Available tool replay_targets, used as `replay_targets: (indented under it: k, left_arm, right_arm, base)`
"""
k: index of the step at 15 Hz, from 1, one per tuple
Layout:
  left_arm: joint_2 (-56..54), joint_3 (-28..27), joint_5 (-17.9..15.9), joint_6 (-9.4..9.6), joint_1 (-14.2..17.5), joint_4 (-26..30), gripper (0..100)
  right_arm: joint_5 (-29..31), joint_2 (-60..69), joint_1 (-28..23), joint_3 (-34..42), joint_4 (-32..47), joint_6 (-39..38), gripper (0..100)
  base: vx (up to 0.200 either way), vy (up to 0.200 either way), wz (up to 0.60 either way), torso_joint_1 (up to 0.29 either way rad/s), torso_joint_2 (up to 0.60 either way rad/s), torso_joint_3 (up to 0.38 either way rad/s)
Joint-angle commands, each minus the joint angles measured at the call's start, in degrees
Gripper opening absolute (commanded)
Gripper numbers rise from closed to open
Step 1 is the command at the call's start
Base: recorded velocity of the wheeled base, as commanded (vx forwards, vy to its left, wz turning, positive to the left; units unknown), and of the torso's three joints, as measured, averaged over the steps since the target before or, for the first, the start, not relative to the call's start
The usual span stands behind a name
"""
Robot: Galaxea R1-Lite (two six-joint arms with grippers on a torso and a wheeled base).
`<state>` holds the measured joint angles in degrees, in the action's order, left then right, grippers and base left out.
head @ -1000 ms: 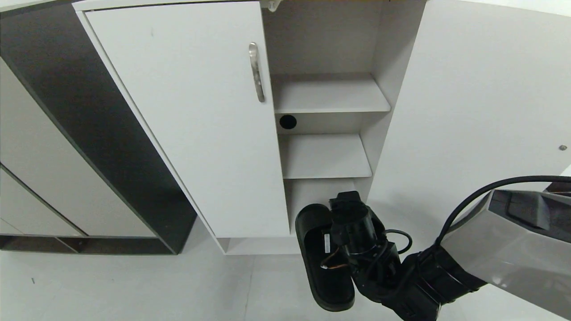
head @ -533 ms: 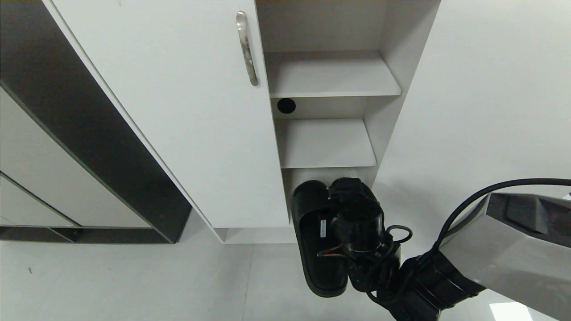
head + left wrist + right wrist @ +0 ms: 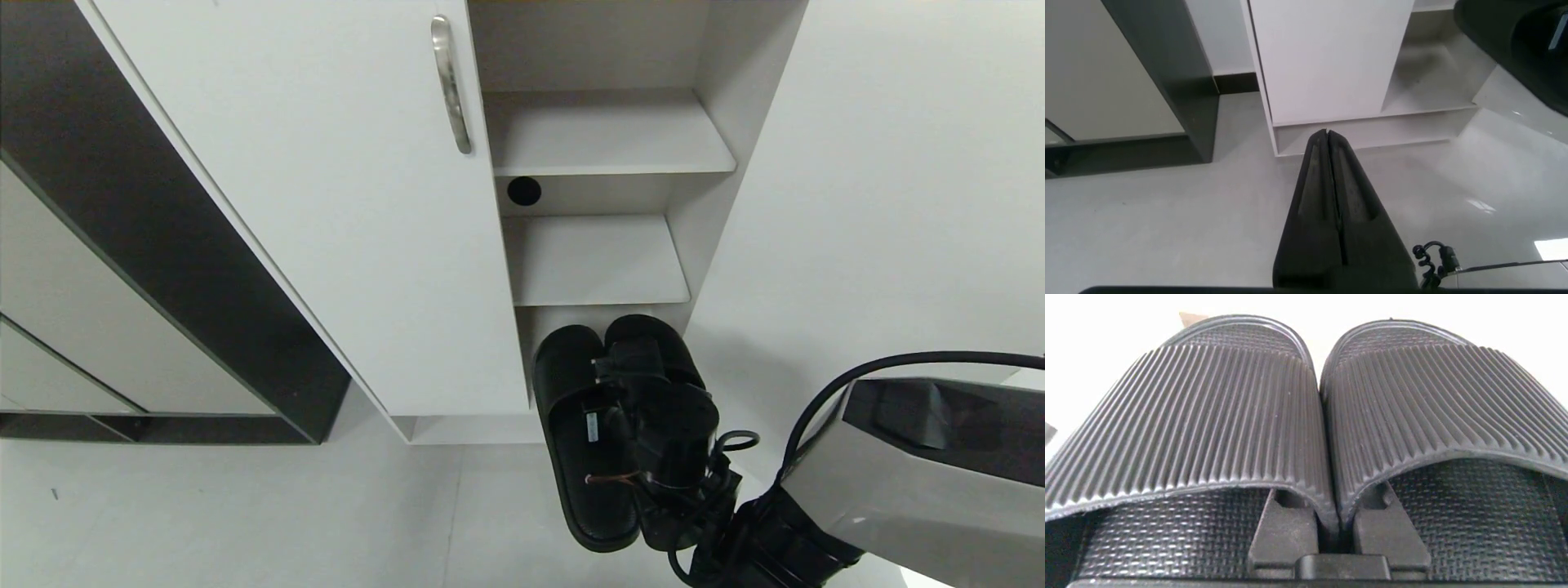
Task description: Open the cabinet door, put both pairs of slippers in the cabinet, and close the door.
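the black slippers [image 3: 571, 457] hang side by side, toes at the mouth of the bottom compartment of the cabinet [image 3: 604, 261], under two shelves. my right hand [image 3: 1331, 527] pinches their inner strap edges together (both at once). the door [image 3: 882, 180] stands open. my left hand [image 3: 1327, 184], fingers pressed together, hovers over the floor [image 3: 1167, 220].

Head camera down onto cabinet [image 3: 604, 261] (wrists closer)

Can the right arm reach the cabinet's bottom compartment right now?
Probably yes: the door stands wide open, and the right gripper, shut on the slippers, hangs right before the bottom compartment with nothing visible between.
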<state>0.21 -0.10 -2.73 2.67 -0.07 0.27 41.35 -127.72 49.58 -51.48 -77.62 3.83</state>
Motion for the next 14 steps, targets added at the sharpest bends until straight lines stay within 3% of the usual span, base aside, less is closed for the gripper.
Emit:
replay_targets:
  k: [1, 2, 14]
  left_arm:
    - [-0.12, 0.01, 0.01, -0.03, -0.01, 0.0, 0]
    - [-0.03, 0.01, 0.01, 0.05, -0.01, 0.0, 0]
    - [-0.12, 0.01, 0.01, 0.05, -0.01, 0.0, 0]
  right_arm:
    - [0.31, -1.39, -0.45, -0.64, 0.45, -0.05, 0]
    - [0.66, -1.48, -0.71, -0.73, 0.71, -0.05, 0]
    - [1.28, -1.65, -0.8, -1.08, 0.63, -0.05, 0]
  base:
    - [0.0, 0.0, 0.0, 0.0, 0.0, 0.0]
    - [0.0, 0.0, 0.0, 0.0, 0.0, 0.0]
    - [0.2, 0.0, 0.0, 0.002, 0.0, 0.003]
